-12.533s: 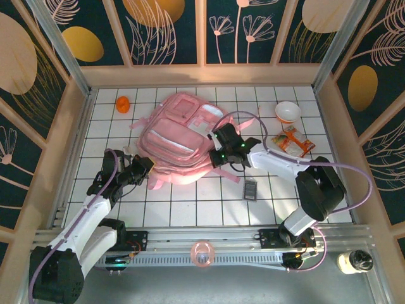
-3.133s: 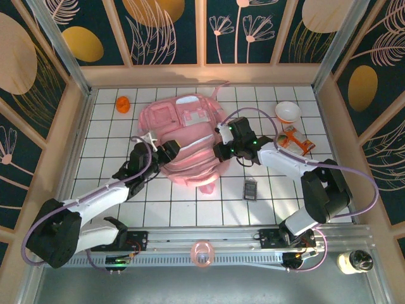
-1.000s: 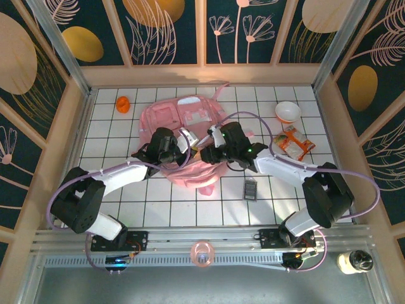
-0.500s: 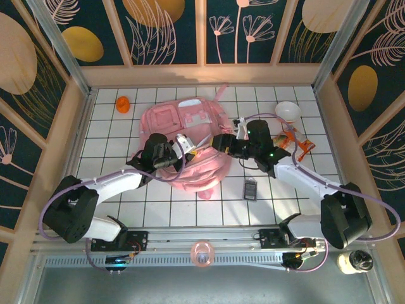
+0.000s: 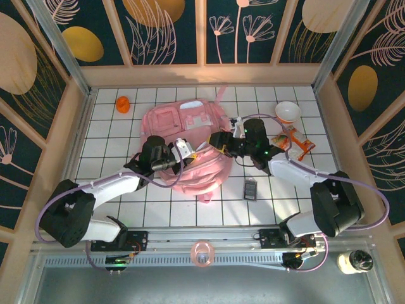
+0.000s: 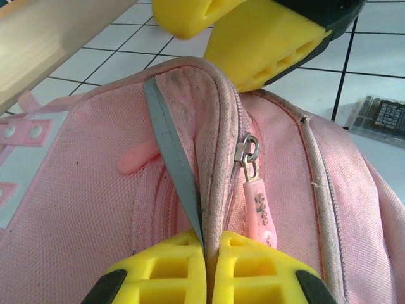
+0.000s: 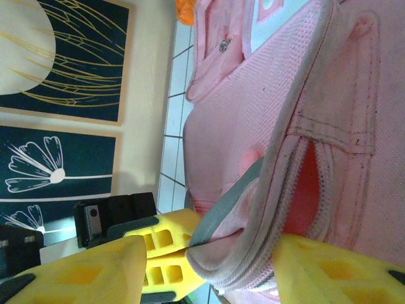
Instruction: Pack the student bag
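Where left pincer [image 6: 207, 253] clamps student bag [image 6: 76, 202], grey trim [image 6: 168, 145] end hidden.

Both arms extended inward, grippers set tip to tip

The left arm [image 5: 104, 187] is extended forward and inward, and the right arm [image 5: 297, 172] likewise, so that the two wrists are set close together. The left gripper [image 6: 209, 250] is seen with its yellow jaws pressed flat together, a fold of the student bag [image 6: 76, 190] pinched between them at the tips. The right gripper [image 7: 209, 269] is held just beyond the left jaws' tips, facing them. Its yellow jaws are parted, and the rim of the same fold lies between them, against one finger; contact with the other finger cannot be made out.
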